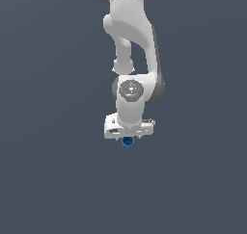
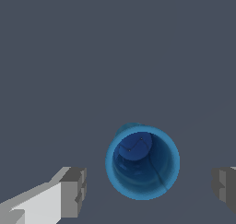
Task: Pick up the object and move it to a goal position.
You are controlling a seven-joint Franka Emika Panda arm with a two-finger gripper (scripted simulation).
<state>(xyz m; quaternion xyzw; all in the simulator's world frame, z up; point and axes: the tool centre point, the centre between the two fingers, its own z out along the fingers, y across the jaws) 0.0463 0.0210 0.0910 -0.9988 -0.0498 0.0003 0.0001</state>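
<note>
**Blue cup between spread fingers**

Where the wrist view looks straight down into it, the small bright blue round cup with a darker hollow centre shows a thin pale-blue rim, smooth inner walls and a deep blue floor. It sits between the two grey finger pads, with a gap on either side, so the jaws are spread and touch nothing. In the exterior view the cup peeks out just under the white gripper, which hides little of it. The plain dark grey surface lies around it.
</note>
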